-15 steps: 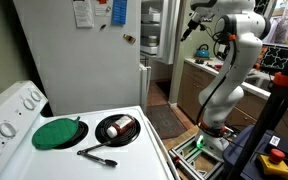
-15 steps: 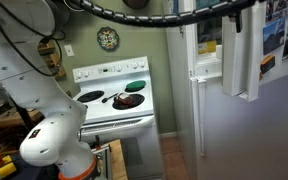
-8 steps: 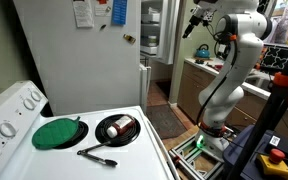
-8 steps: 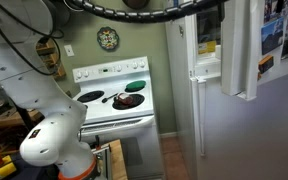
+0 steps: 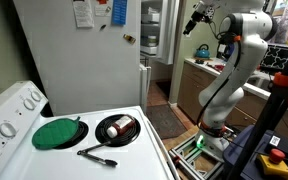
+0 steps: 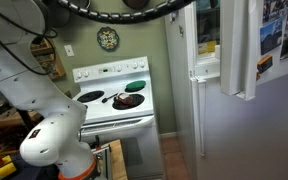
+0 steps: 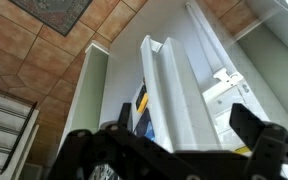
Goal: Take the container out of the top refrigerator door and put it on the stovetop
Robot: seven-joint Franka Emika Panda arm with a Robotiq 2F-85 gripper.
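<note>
My gripper [image 5: 195, 19] is open and empty, held high beside the open top refrigerator door [image 5: 152, 28]. In the wrist view its dark fingers [image 7: 256, 132] spread wide around the door's white edge, apart from it. The door also shows in an exterior view [image 6: 236, 50], with racks on its inner face. The container cannot be made out on the racks in any view. The white stovetop [image 5: 144, 150] lies low and far from my gripper; it also shows in an exterior view [image 6: 104, 108].
On the stove lie a green disc [image 5: 56, 133], a red bottle with a white cap on a black burner, and a dark utensil [image 5: 96, 154]. The robot's base [image 5: 216, 120] stands by a counter. The floor is tiled, with a rug [image 7: 59, 10].
My gripper has risen slightly and moved a little along the open door. Nothing on the stove has moved.
</note>
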